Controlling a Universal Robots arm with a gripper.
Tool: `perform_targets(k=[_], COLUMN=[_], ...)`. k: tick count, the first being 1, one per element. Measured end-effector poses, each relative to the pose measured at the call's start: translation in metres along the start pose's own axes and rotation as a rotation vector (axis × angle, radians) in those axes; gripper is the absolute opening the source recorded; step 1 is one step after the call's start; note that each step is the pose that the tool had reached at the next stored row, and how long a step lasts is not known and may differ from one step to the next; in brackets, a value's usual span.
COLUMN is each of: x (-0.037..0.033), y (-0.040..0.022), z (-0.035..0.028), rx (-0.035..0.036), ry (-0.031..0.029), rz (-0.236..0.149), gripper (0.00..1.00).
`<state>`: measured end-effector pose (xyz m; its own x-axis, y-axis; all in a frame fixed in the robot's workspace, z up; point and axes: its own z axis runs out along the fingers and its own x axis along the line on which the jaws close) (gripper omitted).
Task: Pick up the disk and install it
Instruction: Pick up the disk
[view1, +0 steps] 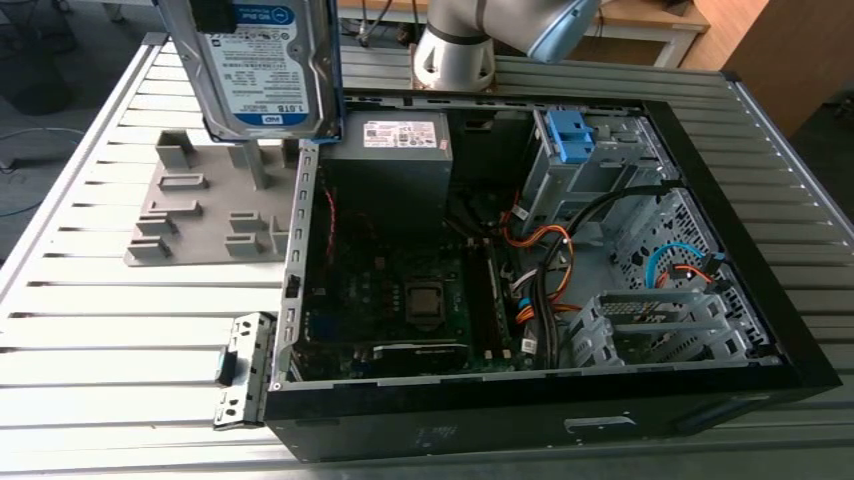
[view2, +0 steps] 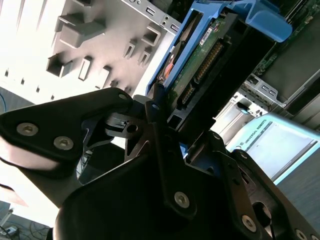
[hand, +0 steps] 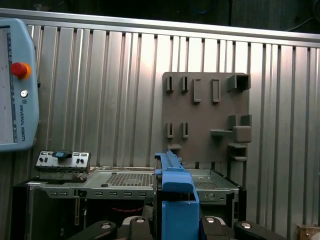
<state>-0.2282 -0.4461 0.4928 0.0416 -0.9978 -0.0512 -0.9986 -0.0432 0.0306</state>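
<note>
We've got the disk (view1: 267, 70) up in the air, upright (label side toward the exterior camera), at the exterior view's upper left. There it overlaps the far end of the grey plate (view1: 200, 225) and sits right by the left wall of the case (view1: 534, 425). We cannot tell whether it hangs over the plate or over the wall.

The gripper (view2: 167, 120) is clamped on the disk's end. In the second wrist view the black fingers (view2: 154, 102) press on the blue frame, and the drive's circuit-board side shows. In the first wrist view the blue frame edge stands between the finger links, with the plate beyond it on the slatted table (hand: 100, 75).

The case lies open on the table. Inside it we see:
- the power supply (view1: 400, 150) at the back, near the disk
- the board (view1: 400, 300) in the middle
- a blue bracket (view1: 567, 135) in the far drive cage

The arm (view1: 461, 45) rises behind the case. A pendant (hand: 15, 85) lies on the table. A metal strip (view1: 240, 370) lies by the case's near left corner.
</note>
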Motion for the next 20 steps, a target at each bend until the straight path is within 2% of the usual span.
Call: perform_targets(k=[12,20], x=[0.0007,0.0013], y=[-0.0134,-0.0248], z=[-0.0003,-0.0004], rx=[-0.0005,-0.0013], ry=[0.0,-0.0001], rz=[0.0,0.0], gripper=[0.36,0.36])
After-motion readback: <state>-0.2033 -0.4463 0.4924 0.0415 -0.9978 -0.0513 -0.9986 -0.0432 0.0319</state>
